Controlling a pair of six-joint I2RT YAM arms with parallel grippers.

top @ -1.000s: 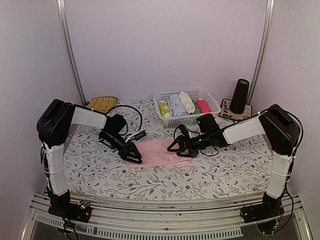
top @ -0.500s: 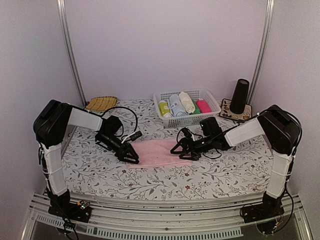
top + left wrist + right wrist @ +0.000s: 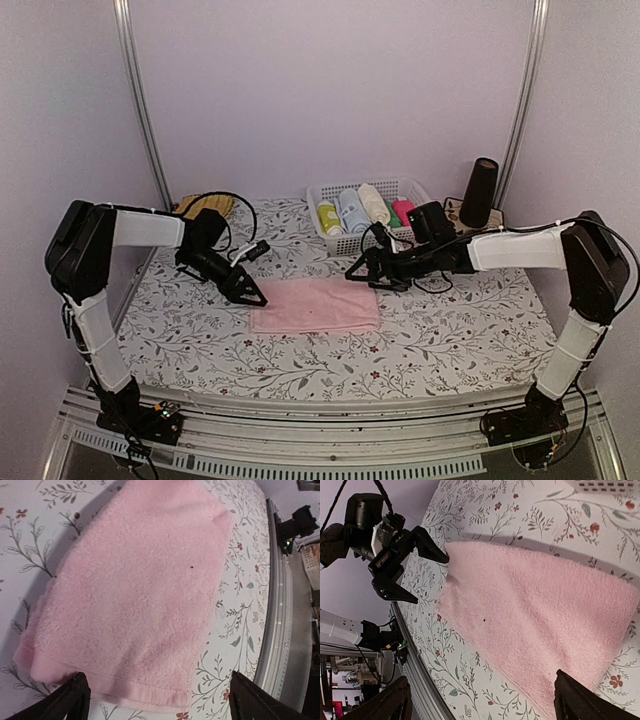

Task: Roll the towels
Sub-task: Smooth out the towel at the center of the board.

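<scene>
A pale pink towel point(image 3: 315, 306) lies spread flat at the middle of the floral worktop point(image 3: 450, 330), not yet rolled, its long axis running left to right between the two arms. The left claw point(image 3: 252, 293), jaws wide apart and empty, sits over the towel's left short edge, around its middle. The right claw point(image 3: 366, 279), also spread wide and empty, hangs near the far right corner. Both look placed for a short edge, the left seemingly nearer. A white basket point(image 3: 432, 212) of rolled towels stands behind.
</scene>
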